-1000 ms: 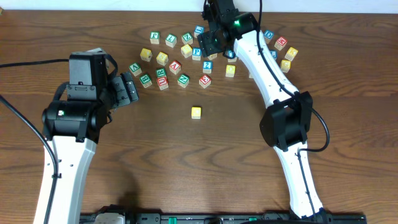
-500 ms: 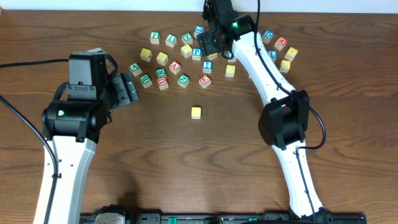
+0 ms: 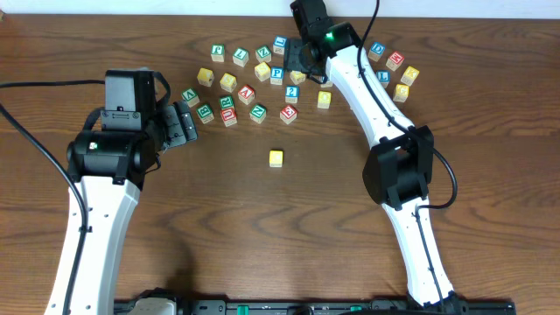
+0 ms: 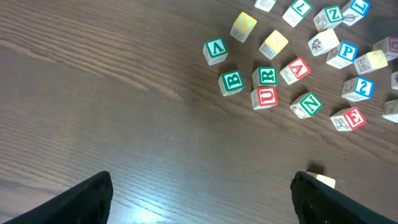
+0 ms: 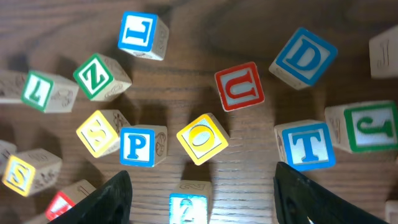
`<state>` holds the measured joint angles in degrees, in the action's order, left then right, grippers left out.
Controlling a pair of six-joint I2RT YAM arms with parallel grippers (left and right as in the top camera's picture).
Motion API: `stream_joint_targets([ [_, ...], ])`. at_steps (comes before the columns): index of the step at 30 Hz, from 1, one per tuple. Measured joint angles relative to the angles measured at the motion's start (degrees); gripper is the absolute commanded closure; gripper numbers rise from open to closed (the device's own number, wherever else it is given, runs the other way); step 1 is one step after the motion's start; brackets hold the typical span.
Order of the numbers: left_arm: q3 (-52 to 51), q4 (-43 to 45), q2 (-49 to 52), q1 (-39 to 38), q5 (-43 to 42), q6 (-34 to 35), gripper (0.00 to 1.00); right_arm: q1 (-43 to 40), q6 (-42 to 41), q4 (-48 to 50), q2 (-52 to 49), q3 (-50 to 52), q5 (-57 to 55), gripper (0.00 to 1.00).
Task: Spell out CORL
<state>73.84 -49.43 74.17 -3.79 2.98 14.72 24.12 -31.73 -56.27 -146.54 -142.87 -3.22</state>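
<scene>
A lone yellow-topped cube (image 3: 276, 157) sits apart from the heap on bare wood, and its corner (image 4: 322, 181) peeks past my left finger. The yellow O cube (image 5: 202, 138) lies just ahead of my right gripper (image 5: 200, 190), which hangs open over the heap (image 3: 306, 59) with only a blue 2 cube (image 5: 186, 206) between its fingers. The blue L cube (image 5: 142, 34) lies farther up at the left (image 3: 280, 42). The green R cube (image 4: 267, 76) stands among the left-hand cubes (image 3: 226, 102). My left gripper (image 4: 199, 202) is open and empty, just left of them (image 3: 184, 122).
Other letter cubes crowd the O: blue P (image 5: 138, 146), yellow S (image 5: 99, 132), green Z (image 5: 99, 76), red U (image 5: 239, 86), blue D (image 5: 305, 56), blue T (image 5: 308, 144). Another red U (image 4: 266, 97) touches the R, with green B close by. More cubes lie at the far right (image 3: 398, 74).
My right gripper has drifted a little down and sideways over the heap, and its jaws have narrowed slightly. The left arm's body has shifted a little; its gripper stays put.
</scene>
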Motion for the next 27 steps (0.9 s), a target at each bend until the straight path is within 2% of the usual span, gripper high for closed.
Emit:
stream_joint_targets([
  [7,0.0,0.0,0.4,0.0,0.0,0.0,0.10,0.0,-11.7,-0.1,0.0,0.0,-0.2,0.34],
  [11,0.0,0.0,0.4,0.0,0.0,0.0,0.10,0.0,-15.7,-0.2,0.0,0.1,-0.2,0.35],
  [27,0.0,0.0,0.4,0.0,0.0,0.0,0.10,0.6,-21.7,6.1,-0.1,6.9,-0.2,0.36],
])
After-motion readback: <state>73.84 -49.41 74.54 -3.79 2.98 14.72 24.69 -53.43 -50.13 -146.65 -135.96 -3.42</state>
